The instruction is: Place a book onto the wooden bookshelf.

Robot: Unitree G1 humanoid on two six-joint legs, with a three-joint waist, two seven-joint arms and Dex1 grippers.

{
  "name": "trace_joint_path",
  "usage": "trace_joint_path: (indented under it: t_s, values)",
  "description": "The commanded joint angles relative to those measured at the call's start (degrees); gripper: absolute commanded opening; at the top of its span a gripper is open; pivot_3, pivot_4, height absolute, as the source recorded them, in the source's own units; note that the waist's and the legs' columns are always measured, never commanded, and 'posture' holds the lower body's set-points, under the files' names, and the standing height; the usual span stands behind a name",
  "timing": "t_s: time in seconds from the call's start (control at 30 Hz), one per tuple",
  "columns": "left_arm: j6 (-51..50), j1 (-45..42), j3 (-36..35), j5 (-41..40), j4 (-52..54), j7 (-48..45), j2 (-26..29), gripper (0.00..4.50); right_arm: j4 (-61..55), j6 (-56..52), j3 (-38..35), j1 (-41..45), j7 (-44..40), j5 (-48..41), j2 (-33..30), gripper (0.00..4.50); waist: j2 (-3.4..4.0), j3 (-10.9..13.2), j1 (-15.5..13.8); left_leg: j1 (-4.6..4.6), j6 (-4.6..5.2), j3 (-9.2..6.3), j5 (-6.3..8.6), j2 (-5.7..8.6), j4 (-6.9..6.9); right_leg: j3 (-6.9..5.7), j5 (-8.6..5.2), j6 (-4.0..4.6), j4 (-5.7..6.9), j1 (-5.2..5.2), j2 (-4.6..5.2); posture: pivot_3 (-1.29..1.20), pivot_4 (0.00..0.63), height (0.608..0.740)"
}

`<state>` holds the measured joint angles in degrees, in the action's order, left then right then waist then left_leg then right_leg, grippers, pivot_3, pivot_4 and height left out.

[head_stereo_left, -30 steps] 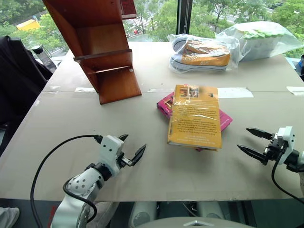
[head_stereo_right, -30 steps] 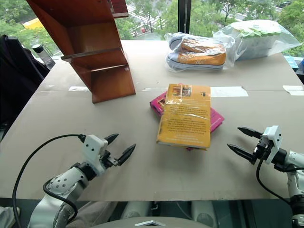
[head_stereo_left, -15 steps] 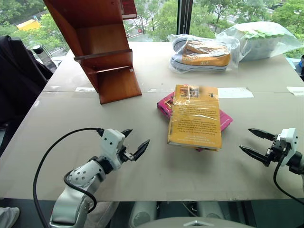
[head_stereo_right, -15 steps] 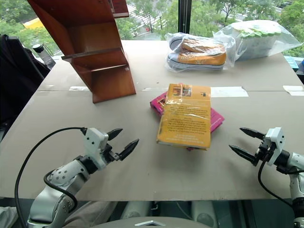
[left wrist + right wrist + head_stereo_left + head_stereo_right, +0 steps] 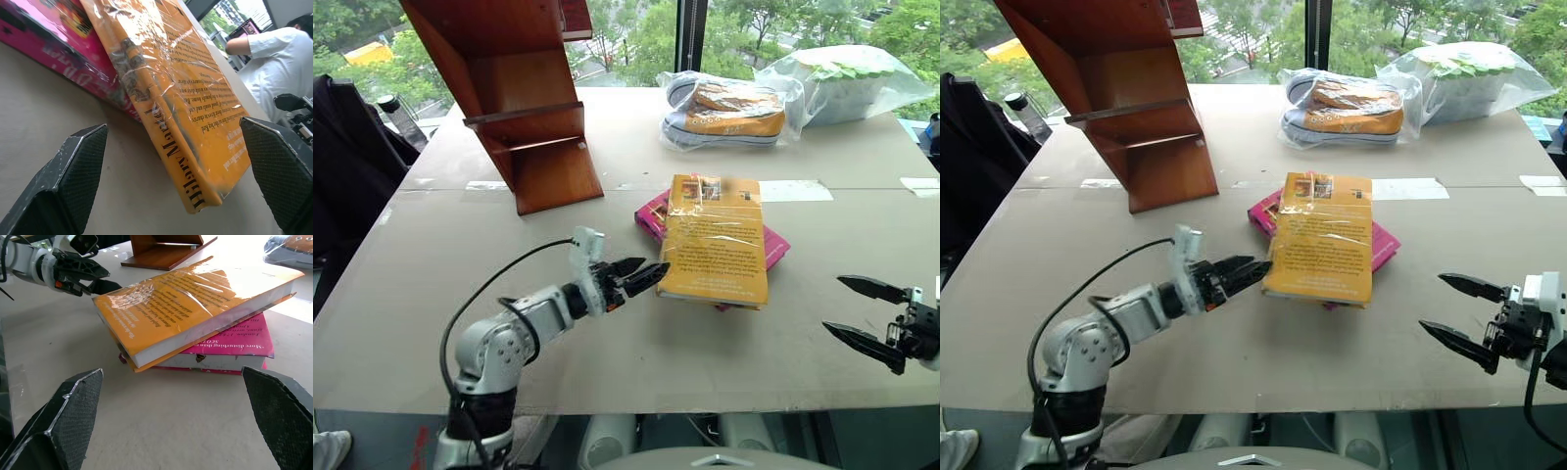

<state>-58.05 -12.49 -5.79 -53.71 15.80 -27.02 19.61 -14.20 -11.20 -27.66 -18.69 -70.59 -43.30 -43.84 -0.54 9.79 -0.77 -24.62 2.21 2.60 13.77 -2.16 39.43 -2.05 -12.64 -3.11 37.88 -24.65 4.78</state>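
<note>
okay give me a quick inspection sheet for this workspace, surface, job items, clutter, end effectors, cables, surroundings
Surface: tan table, tape strips across it.
Job's things: yellow book lies on a pink book; wooden bookshelf stands tilted at the far left.
Clutter: bagged sneakers and a bagged white item at the far edge.
End effectors: left end effector open at the yellow book's spine; right end effector open, apart from the books.
Cables: black cable loops over the left arm.
Surroundings: windows, trees; a person in white.

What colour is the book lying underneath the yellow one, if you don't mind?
Magenta-pink book, clearest in the right wrist view, under the yellow book.
</note>
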Motion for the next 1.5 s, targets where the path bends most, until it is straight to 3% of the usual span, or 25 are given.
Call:
trace_joint_path:
  t_s: [0.03,0.17,0.23,0.3,0.43,0.53,0.63,0.7,0.83,1.03,1.13,1.3,1.5]
  values:
    - [-5.3,-4.8,0.7,-2.5,-5.4,0.3,-1.0,4.44,-6.4,-1.6,-3.5,-1.6,2.4,-2.0,-0.1,4.50,-0.10,0.0,-0.1,-0.01,0.00,-0.01,0.00,0.01,0.00,-0.01,0.00,0.00,0.00,0.00,-0.02,0.00,0.150,0.693]
    - [-13.5,-9.5,1.4,-5.1,-11.3,-0.8,-1.9,4.44,-9.6,-2.5,-4.7,-3.4,3.9,-2.4,0.8,4.50,-0.20,0.1,-0.1,-0.05,0.00,-0.03,0.00,0.00,0.00,0.00,0.00,0.01,-0.02,0.00,-0.05,0.00,0.150,0.693]
    - [-17.6,-11.4,-0.3,-7.7,-14.0,0.1,-3.4,3.93,-10.0,-2.5,-5.2,-3.9,4.2,-2.1,1.0,4.50,-0.20,0.1,-0.1,-0.06,0.00,-0.04,0.00,0.01,0.00,0.00,0.00,0.01,-0.04,0.00,-0.04,0.00,0.150,0.693]
    - [-20.1,-12.5,-2.1,-9.5,-15.6,1.0,-4.6,3.21,-10.1,-2.4,-5.6,-4.3,4.3,-1.8,0.9,4.50,-0.25,0.1,-0.1,-0.06,0.00,-0.02,0.00,0.02,0.00,0.02,0.00,0.00,-0.04,0.00,-0.01,0.00,0.150,0.693]
    - [-22.1,-13.6,-6.6,-12.6,-16.8,4.0,-7.1,1.19,-9.8,-2.2,-5.8,-4.5,4.0,-1.8,0.7,4.50,-0.31,0.1,0.0,-0.04,0.00,-0.05,0.00,0.00,0.00,0.02,0.00,0.01,-0.01,0.00,-0.04,0.00,0.150,0.693]
    - [-22.2,-13.3,-9.0,-14.7,-14.9,6.1,-7.9,0.02,-9.1,-2.6,-5.5,-3.2,3.9,-1.9,0.1,4.50,-0.32,0.2,0.0,-0.03,0.00,-0.09,-0.01,0.00,0.00,0.01,0.01,0.02,0.01,0.00,-0.05,0.00,0.150,0.693]
    - [-18.4,-12.9,-8.7,-14.6,-5.7,5.2,-6.7,0.02,-7.4,-3.5,-4.6,1.0,4.6,-3.2,0.1,4.50,-0.41,0.2,0.0,-0.01,0.00,-0.05,-0.01,-0.01,0.01,0.06,0.03,0.06,0.02,0.00,-0.05,0.00,0.150,0.693]
    - [-12.6,-13.8,-4.7,-9.6,3.7,1.7,-3.2,0.02,-6.1,-4.7,-4.2,4.8,5.7,-4.6,0.4,4.50,-0.55,0.3,0.0,-0.05,-0.01,-0.05,-0.01,-0.01,0.02,0.06,0.15,0.26,0.02,-0.02,-0.04,0.00,0.150,0.693]
    - [2.8,-23.7,5.8,8.7,13.5,-0.8,6.3,0.02,-3.2,-7.5,-1.7,14.5,8.1,-7.4,1.2,4.50,-0.57,0.3,-0.5,-0.08,-0.03,0.00,-0.02,0.04,0.04,0.07,0.18,0.32,-0.01,0.00,-0.05,0.00,0.150,0.693]
    - [19.2,-36.6,16.4,37.2,11.9,2.5,19.5,0.02,1.0,-10.7,2.2,27.0,10.1,-10.1,3.5,4.50,-0.58,0.3,-0.3,-0.08,-0.03,0.14,-0.02,0.07,-0.01,0.19,0.19,0.33,-0.15,0.07,-0.10,0.00,0.150,0.693]
    - [26.0,-39.4,20.4,51.0,8.9,0.1,29.8,0.02,2.8,-12.4,4.8,33.6,11.3,-11.2,5.2,4.50,-0.59,0.4,0.3,-0.12,-0.03,0.15,-0.02,0.03,-0.10,0.21,0.19,0.32,-0.19,-0.02,-0.18,0.00,0.150,0.693]
    - [33.2,-37.5,18.7,64.7,2.3,-3.1,44.7,0.02,4.3,-15.4,7.0,41.7,13.3,-12.8,7.3,4.50,-0.56,0.6,0.2,-0.17,-0.04,0.22,-0.03,-0.09,-0.28,0.16,0.31,0.09,-0.17,-0.17,-0.35,0.00,0.150,0.693]
    - [36.9,-33.7,15.3,72.2,-1.9,-5.3,51.6,0.02,4.4,-18.3,7.7,45.7,15.0,-14.4,9.1,4.50,-0.60,0.6,-0.6,-0.34,-0.04,0.26,-0.03,-0.09,-0.22,0.03,0.30,0.06,-0.19,-0.23,-0.26,0.00,0.150,0.693]
